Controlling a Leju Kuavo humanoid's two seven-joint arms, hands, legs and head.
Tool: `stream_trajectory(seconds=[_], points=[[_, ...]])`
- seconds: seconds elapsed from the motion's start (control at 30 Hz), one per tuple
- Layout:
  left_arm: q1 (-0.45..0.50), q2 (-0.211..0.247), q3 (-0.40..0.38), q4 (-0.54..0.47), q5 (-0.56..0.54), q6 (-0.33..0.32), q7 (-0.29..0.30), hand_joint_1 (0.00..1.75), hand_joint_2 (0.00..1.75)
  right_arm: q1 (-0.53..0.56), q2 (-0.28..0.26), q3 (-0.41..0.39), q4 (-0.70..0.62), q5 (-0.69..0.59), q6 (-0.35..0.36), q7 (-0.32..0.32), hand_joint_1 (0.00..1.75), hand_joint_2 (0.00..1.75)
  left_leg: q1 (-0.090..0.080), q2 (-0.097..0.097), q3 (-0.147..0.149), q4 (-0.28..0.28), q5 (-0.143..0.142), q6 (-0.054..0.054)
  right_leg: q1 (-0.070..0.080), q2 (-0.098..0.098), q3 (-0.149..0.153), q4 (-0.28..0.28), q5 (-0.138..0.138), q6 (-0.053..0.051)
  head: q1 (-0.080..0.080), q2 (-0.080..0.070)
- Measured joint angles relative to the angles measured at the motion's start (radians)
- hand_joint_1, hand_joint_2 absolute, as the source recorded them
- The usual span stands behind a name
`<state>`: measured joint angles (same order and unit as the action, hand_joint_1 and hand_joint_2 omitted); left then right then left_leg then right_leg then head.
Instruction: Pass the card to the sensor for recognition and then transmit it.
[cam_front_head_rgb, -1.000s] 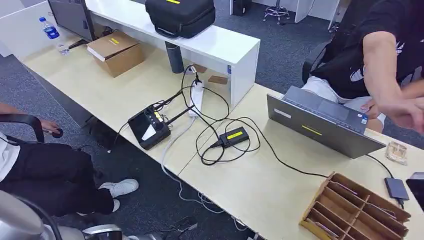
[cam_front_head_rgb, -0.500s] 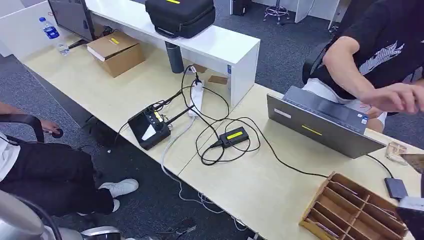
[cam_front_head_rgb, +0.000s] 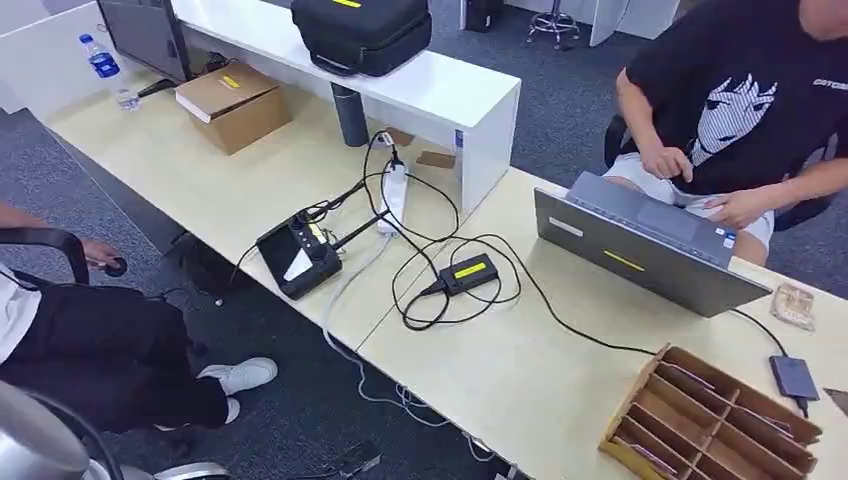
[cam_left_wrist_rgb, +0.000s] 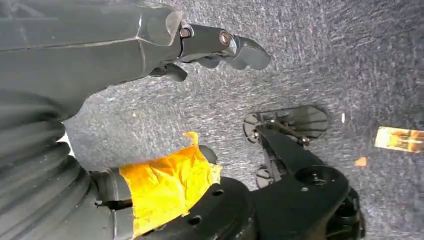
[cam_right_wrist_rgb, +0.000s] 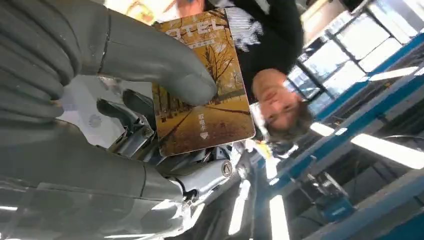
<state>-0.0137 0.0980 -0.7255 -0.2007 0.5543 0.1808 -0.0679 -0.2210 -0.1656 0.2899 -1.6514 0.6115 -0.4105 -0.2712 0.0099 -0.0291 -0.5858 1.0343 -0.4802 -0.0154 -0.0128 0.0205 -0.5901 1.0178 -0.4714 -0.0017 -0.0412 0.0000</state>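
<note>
The right hand (cam_right_wrist_rgb: 125, 100) holds the card (cam_right_wrist_rgb: 202, 85) under its thumb; the left hand (cam_left_wrist_rgb: 200, 47) hangs, fingers extended; lower the card flat onto the sensor (cam_front_head_rgb: 468, 273), keeping the thumb firm.

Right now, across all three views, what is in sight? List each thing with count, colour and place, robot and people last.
Card: one, golden tree picture, pinched by the right hand.
Wooden organiser: one, brown, near desk edge.
Laptop: one, grey, open before the seated person.
Small black box: one, yellow label, mid-desk, cabled.
Black controller: one, at desk edge.
Power strip: one, white, behind the controller.
Cardboard box: one, brown, far desk.
Water bottle: one, blue label, far corner.
Black case: one, on white shelf.
Person: black shirt, at the laptop.
Second person: dark trousers, seated beside the desk.
Left hand: fingers extended, over carpet.
Right hand: holds the card.
</note>
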Motion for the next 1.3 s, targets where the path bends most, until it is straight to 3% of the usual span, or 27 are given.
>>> stream_trajectory(seconds=[0.2, 0.5, 0.73, 1.3], points=[[0.008, -0.014, 0.018, 0.016, 0.014, 0.000, -0.028, 0.00, 1.75, 0.097, -0.021, -0.071, -0.018, -0.017, 0.002, -0.013, 1.75, 1.75, 0.000, 0.001, -0.001, 0.000, 0.000, 0.000, 0.000, 0.001, -0.001, 0.000, 0.000, 0.000, 0.000, 0.000], [0.006, -0.024, 0.025, 0.034, 0.015, -0.002, -0.032, 0.00, 1.75, 0.130, -0.022, -0.108, -0.030, -0.014, 0.007, -0.016, 1.75, 1.75, 0.000, 0.001, 0.000, 0.000, 0.000, 0.000, 0.000, 0.001, -0.001, 0.000, 0.000, 0.000, 0.000, 0.000], [-0.015, -0.053, 0.038, 0.121, 0.055, -0.027, -0.093, 0.00, 1.75, 0.218, -0.022, -0.182, -0.029, -0.046, 0.046, 0.014, 1.75, 1.75, 0.000, 0.001, -0.001, 0.000, -0.001, 0.001, 0.000, 0.000, -0.001, 0.000, 0.000, 0.000, -0.001, 0.000], [-0.024, -0.074, 0.031, 0.167, 0.142, -0.024, -0.097, 0.00, 1.75, 0.347, -0.019, -0.299, 0.117, 0.011, 0.119, 0.094, 1.75, 1.75, 0.000, 0.001, -0.001, 0.000, -0.002, 0.002, 0.000, 0.000, -0.001, 0.000, -0.001, 0.001, 0.000, 0.000]])
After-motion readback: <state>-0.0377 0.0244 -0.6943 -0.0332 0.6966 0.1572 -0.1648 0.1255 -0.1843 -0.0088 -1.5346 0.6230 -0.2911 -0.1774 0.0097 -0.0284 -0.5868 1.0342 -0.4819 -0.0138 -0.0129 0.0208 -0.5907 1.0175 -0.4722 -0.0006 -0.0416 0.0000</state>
